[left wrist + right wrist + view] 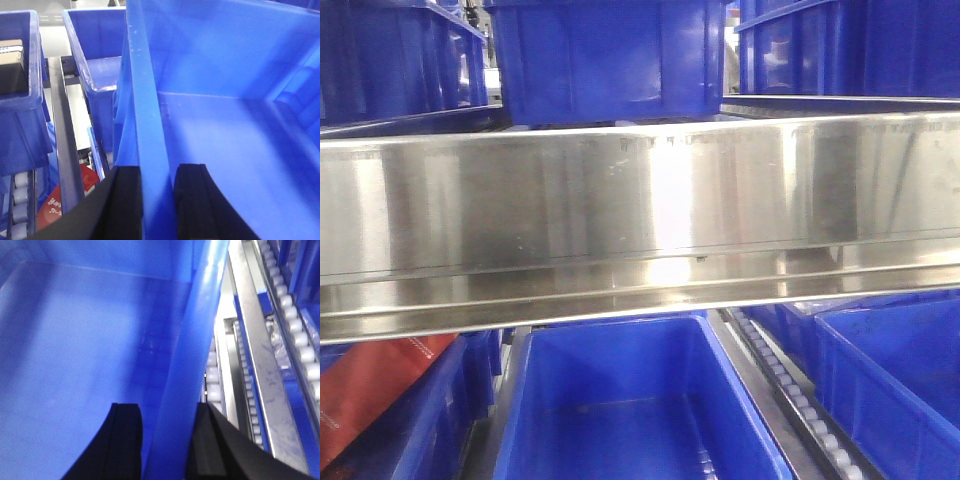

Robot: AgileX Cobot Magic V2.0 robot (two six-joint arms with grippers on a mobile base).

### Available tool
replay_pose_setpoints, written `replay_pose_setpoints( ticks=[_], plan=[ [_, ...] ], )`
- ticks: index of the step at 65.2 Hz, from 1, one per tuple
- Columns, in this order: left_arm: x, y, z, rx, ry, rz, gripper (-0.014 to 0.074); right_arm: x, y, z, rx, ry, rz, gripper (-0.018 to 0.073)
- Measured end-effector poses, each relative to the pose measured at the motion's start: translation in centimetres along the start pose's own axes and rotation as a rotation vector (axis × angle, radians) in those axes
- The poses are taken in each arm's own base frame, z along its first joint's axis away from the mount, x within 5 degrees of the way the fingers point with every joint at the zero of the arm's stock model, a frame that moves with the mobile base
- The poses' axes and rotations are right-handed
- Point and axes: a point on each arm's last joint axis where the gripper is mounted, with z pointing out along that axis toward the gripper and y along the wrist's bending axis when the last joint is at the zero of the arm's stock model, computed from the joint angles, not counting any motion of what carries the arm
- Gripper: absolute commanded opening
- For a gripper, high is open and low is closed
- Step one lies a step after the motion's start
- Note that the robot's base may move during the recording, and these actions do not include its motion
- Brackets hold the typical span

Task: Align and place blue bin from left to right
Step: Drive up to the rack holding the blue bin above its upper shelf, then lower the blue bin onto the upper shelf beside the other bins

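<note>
In the front view, a steel beam (640, 220) is crossing the whole picture, with blue bins standing above and below it. Neither arm is showing here, so I cannot tell which bin is the handled one.

In the left wrist view, the left gripper (158, 200) is straddling the left wall of the blue bin (225, 140), one finger outside and one inside, both pressing on the plastic. A neighbouring bin (95, 60) is standing just beside that wall, and a red packet (62, 205) is lying lower down.

In the right wrist view, the right gripper (167, 445) is clamping the opposite wall in the same way, and a roller track (295, 325) is running just beside it.

I think the danger is uneven motion. If one arm is travelling faster, the thin wall may be sliding out of the pads. The bin may also be catching on its neighbour and landing crooked on the rollers.
</note>
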Motion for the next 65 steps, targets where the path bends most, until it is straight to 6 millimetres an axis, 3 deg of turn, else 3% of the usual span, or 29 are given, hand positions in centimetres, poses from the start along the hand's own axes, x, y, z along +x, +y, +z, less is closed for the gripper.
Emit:
replay_pose_setpoints(
  ticks=[38,51,65],
  plan=[
    [0.0,-0.1,0.0,0.011,0.001,-0.009,-0.0111,-0.2,0.1,0.0,-0.006,-0.026,0.000,-0.0151],
    [0.7,-0.7,0.1,0.082,0.079,-0.069,-0.0111,-0.4,-1.4,0.0,0.024,-0.017,0.009,-0.0151],
    [2.7,-1.4,2.4,0.088,0.232,-0.065,-0.0111,-0.3,-2.5,1.6,0.061,0.011,-0.047,-0.0151]
  ],
)
